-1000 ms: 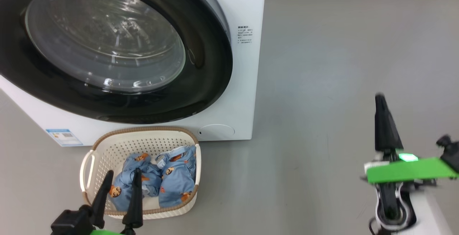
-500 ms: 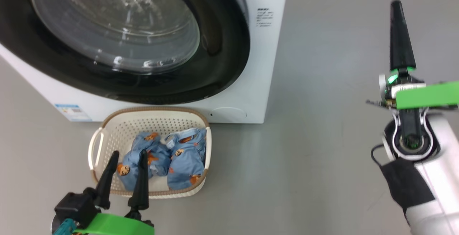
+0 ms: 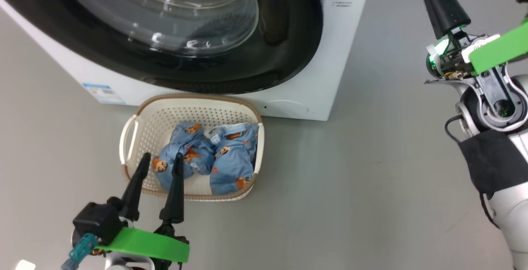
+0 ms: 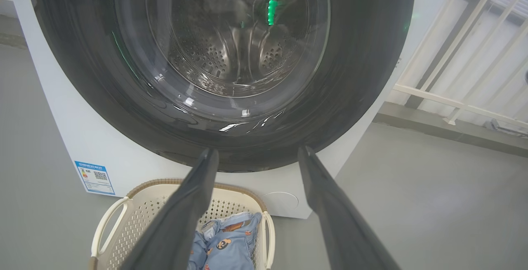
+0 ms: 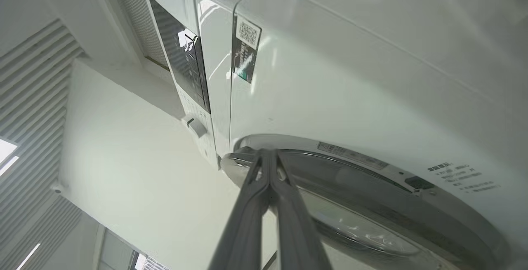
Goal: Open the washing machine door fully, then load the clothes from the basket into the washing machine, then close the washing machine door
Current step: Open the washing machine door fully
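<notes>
While the big white boxy front-loading washing machine (image 3: 346,55) is standing on the grey floor (image 3: 371,187), its large round door (image 3: 288,35), with the glossy black rim and clear glass bowl, is sitting slightly ajar. Just before it, the small cream-white perforated plastic basket (image 3: 198,97) with the brown woven-look rim is resting on the floor. The two light-blue garments (image 3: 231,163) printed with orange-brown bears are lying bunched inside it. Down low, the left claw (image 3: 162,155) is hanging over the basket's near edge, spread wide apart and holding nothing. Up high, the right claw (image 5: 269,154) is pointing at the door's silvery edge, pressed together and empty; whether it is touching, I cannot tell.
</notes>
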### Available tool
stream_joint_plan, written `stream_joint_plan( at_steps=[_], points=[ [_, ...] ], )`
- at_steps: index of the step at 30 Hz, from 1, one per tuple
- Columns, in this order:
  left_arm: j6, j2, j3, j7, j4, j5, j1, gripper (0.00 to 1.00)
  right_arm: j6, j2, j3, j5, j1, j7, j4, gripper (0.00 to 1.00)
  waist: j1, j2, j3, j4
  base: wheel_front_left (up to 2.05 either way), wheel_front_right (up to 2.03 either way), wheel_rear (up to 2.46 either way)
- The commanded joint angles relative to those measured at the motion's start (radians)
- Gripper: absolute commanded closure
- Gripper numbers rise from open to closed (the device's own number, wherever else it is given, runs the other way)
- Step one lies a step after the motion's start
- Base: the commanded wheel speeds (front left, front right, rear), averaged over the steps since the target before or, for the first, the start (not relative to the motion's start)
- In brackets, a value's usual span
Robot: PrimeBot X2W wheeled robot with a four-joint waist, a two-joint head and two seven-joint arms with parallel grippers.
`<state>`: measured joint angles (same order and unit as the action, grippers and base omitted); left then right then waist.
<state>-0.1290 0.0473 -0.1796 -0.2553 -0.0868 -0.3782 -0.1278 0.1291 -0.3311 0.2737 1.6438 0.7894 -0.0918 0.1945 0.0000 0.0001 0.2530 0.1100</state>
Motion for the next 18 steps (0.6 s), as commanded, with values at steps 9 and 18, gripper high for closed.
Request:
stream_joint_plan(
  at_steps=[9,18],
  points=[
    [-0.002,0.004,0.0,-0.006,0.028,-0.018,-0.052,0.0,0.002,-0.007,-0.029,0.05,0.086,-0.28,0.085,1.0,0.0,-0.0001,0.064,0.063,0.0,0.0,0.0],
    [-0.002,0.003,-0.033,-0.006,0.046,-0.046,-0.092,0.0,0.002,0.002,-0.077,0.034,0.181,-0.416,0.176,1.0,0.0,-0.0001,0.134,0.101,0.0,0.0,0.0]
  ],
)
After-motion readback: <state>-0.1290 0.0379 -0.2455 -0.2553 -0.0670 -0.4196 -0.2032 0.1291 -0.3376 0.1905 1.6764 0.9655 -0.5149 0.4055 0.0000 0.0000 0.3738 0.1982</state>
